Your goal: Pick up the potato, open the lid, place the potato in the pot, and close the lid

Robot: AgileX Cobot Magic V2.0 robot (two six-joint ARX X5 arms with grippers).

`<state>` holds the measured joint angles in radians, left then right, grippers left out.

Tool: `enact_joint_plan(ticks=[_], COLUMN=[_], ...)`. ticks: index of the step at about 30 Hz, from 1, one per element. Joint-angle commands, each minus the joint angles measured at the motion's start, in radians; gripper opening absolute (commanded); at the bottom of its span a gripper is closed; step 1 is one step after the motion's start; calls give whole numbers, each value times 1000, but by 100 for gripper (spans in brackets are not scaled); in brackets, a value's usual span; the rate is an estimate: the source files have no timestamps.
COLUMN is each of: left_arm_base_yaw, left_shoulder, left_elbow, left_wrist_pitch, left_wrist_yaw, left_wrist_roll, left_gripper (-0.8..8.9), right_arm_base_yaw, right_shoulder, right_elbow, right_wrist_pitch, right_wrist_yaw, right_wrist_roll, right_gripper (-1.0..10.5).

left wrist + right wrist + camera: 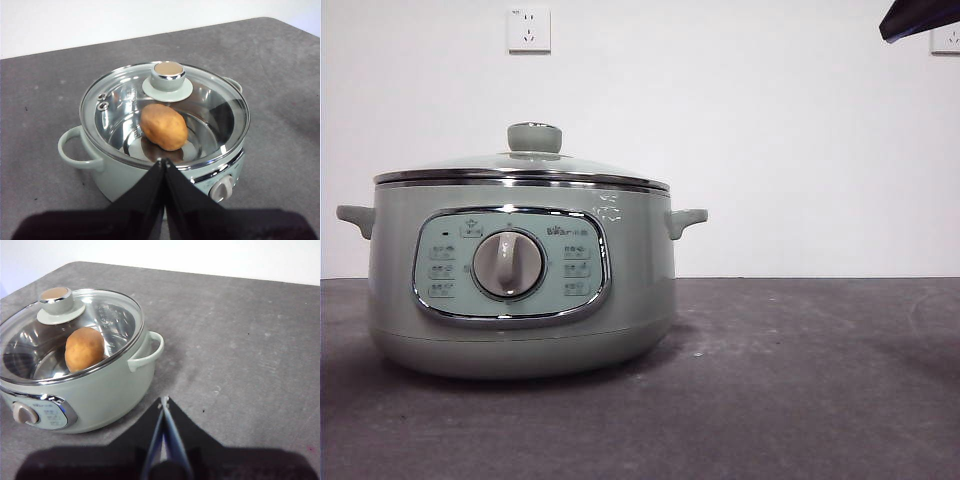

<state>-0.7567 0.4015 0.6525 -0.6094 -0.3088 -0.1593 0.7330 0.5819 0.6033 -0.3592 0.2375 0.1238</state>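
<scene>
The potato is sitting inside the pot under the lid on the dark grey table; white wall with an outlet behind. Left hand and right hand are hanging back, both pressed together, holding nothing.

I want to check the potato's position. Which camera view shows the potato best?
The left wrist view: the potato lies whole inside the pot, under the closed glass lid. The right wrist view shows it partly cut by the rim. The front view hides it.
</scene>
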Motion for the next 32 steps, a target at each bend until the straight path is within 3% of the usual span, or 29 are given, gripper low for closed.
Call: enact_joint_plan(ticks=[1,6,9,13,23,32], left_arm_base_yaw=[-3,-3,21,145,553,674], left_shoulder=[-1,-1,-20,-74,-277,-386], left_elbow=[-4,-4,-5,-38,-318,-554], left_wrist_pitch=[-5,-11,0,45,258,385], left_wrist_yaw=[-2,-1,-7,58,302,345], left_wrist_roll=[-10,5,110,161,163,163], left_gripper=[-3,-3,-3,-3,-3,-3], right_arm_base_yaw=[0,0,0,0,0,0], right_shoulder=[-2,-2,-2,-2,-2,-2], right_elbow=[-10,-10,-10,-10,-10,-10], right_wrist_pitch=[6,6,6,6,6,6], right_wrist_yaw=[4,5,5,4,4,4], right_wrist_roll=[10,10,10,10,10,10], right_gripper=[1,1,1,1,1,1])
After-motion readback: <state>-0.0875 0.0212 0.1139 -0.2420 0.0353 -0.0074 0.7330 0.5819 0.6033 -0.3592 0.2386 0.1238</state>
